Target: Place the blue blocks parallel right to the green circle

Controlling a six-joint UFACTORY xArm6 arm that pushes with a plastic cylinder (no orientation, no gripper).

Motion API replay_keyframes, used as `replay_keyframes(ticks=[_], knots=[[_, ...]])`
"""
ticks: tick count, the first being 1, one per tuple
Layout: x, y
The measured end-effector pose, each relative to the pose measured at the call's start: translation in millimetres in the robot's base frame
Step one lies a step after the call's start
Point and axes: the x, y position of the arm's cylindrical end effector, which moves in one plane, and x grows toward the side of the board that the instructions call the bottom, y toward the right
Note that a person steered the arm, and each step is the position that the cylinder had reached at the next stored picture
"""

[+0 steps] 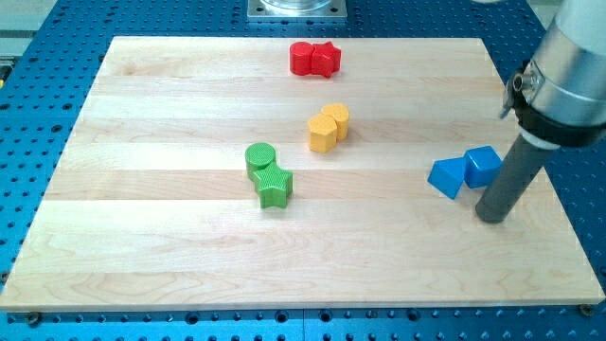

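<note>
A pale wooden bench [170, 265] fills most of the view, resting on a blue perforated base plate [38, 19] that shows along every edge. A grey metal mount [296, 8] sits at the view's top, just beyond the board's far edge.

The arm [566, 71] enters from the view's upper right; its grey housing narrows to a dark rod that slants down to the board. My tip [491, 217] rests on the bench at the view's right, just beside and slightly below the blue blocks, on their right. The arm carries no pincer, only this rod, so there is nothing open or closed to report.

Two blue blocks lie touching each other at the view's right: a blue triangular block [447, 177] and, to its right, a blue cube [483, 166]. They lie well apart from the green pair.

Near the board's centre left, a green circle [260, 158] touches a green star [275, 187] set just below and to its right.

Above and right of these, a yellow hexagonal block [322, 134] touches a yellow heart [336, 118].

At the view's top centre, two red blocks [313, 59] sit pressed together; their shapes cannot be made out clearly.
</note>
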Motion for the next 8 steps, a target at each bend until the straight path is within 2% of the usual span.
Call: replay_keyframes(ticks=[3,6,8], knots=[[-20.7,-50.8],[-45.9,-13.7],[-28.4,-80.0]])
